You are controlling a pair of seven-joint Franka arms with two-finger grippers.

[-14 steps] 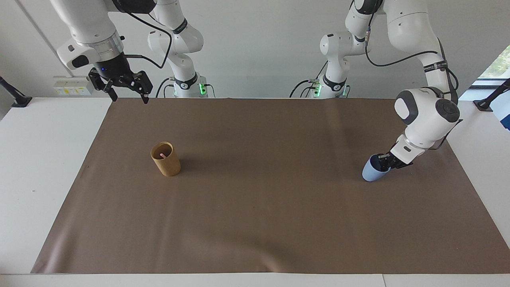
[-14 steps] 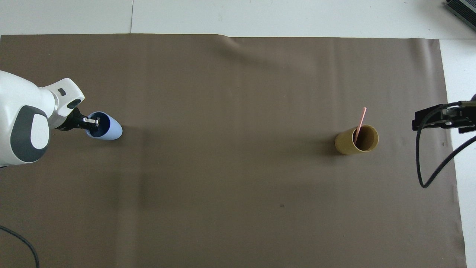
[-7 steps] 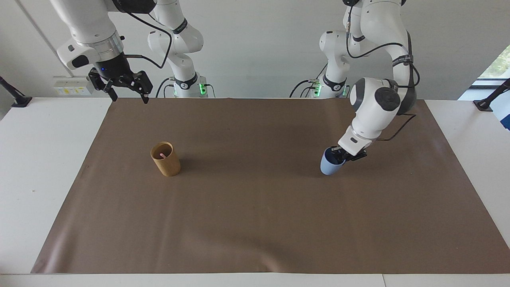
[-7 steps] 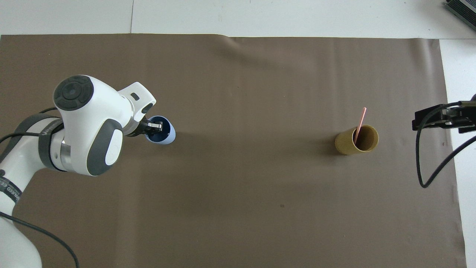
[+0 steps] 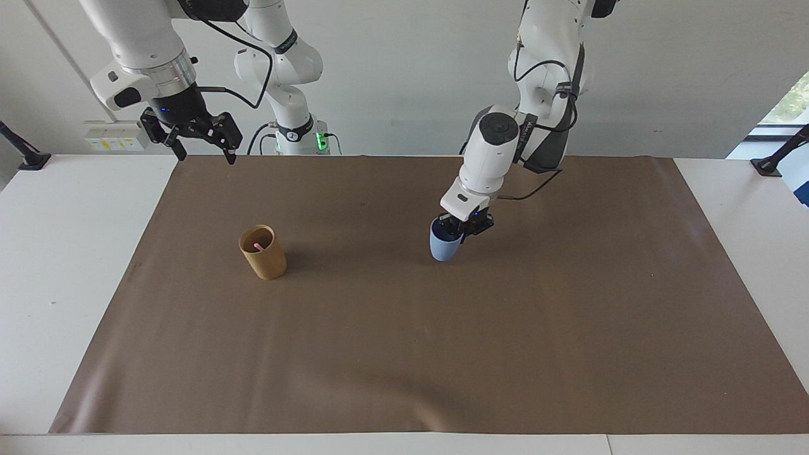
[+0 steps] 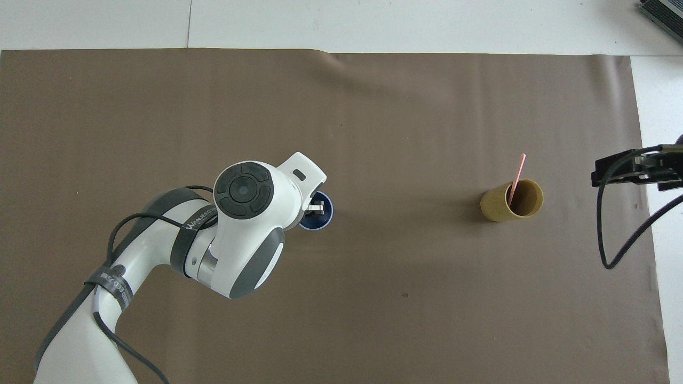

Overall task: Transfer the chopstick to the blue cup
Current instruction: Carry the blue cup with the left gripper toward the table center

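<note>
Brown mat (image 5: 404, 354) (image 6: 373, 106) spread flat over the white table (image 5: 63, 253) (image 6: 427, 21), covering most of it.

Tan cup (image 5: 263, 253) (image 6: 511, 201) upright on the mat, taken here as the landmark for everything else. Inside it the pink chopstick (image 5: 256, 245) (image 6: 515, 178), leaning against the rim. Seen from overhead, upper end poking out above the rim and slanting away from the robots. Seen from across the table, only a small pink tip showing inside the mouth.

Blue cup (image 5: 443, 246) (image 6: 319, 220) well apart from the tan cup, toward the left arm's end of the table, about level with the tan cup over the middle of the mat. Mouth up, nearly upright, tilted only slightly. Pinched at the rim by the left arm (image 5: 493, 151) (image 6: 245, 224), reaching down from above: left jaws clenched on the cup's wall, one finger inside the mouth and one outside. Impossible to tell whether the cup's rounded base touches the mat or hangs just above it.

Right arm (image 5: 145, 57) waiting, raised high over the mat's edge, off from the tan cup toward the right arm's end of the table. Right jaws released, fingertips clearly parted, pointing downward, grasping nothing.
</note>
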